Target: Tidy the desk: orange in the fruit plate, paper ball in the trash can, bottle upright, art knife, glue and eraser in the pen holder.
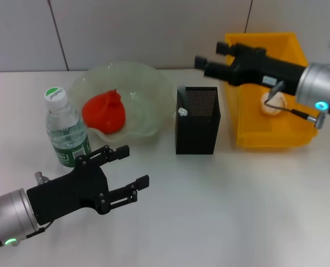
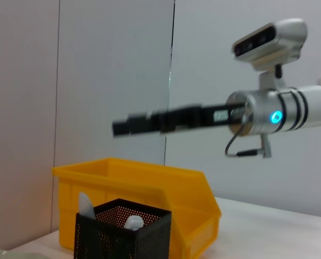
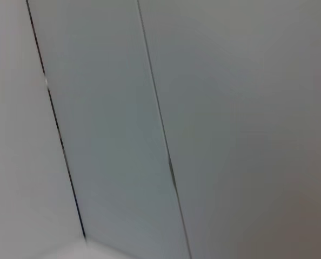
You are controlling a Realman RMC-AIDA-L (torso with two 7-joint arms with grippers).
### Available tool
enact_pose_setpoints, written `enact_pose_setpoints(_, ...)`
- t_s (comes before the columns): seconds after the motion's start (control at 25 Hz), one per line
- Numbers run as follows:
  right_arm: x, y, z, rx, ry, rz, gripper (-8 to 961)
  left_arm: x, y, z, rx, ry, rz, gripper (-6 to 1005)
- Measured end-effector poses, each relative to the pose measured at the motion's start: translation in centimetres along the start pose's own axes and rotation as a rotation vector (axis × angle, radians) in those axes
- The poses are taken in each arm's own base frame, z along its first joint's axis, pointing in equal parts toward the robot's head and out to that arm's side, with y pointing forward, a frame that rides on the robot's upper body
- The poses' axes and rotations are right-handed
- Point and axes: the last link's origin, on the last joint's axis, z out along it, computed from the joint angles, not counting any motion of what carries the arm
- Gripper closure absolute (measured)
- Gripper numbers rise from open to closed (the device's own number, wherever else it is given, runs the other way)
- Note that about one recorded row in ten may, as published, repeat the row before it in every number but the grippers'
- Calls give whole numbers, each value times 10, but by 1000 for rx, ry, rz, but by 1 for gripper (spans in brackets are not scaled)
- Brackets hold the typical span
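Both grippers hold nothing: left gripper (image 1: 133, 166) wide open at seven o'clock, right gripper (image 1: 208, 60) also wide open above the trash can (image 1: 298, 55); pull away slowly.

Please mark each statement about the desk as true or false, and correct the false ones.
1. The bottle is lying on its side. False: it stands upright beside the fruit plate.
2. The orange is in the fruit plate. True.
3. The paper ball is on the table. False: it lies inside the yellow trash can.
4. The left pincer is open and holds nothing. True.
5. The right pincer is inside the pen holder. False: it hovers over the trash can's back edge.
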Motion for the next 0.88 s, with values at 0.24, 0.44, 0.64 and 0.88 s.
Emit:
enact_pose_setpoints(0.24,-23,5,-58,-125,-294,108,167,2,-1,-1,-9,3,-39,221)
enact_pose_setpoints(0.44,-9,24,-106,-355,-252,141,167,12,3,-4,-85,20,-90,221)
enact_pose_setpoints(0.64,25,39,-124,-500,24,131,167,20,13,-13,-202,18,-164,221)
enact_pose_setpoints(0.88,59,44,-118,-502,259,99,167,16,19,-14,-278,-65,-186,221)
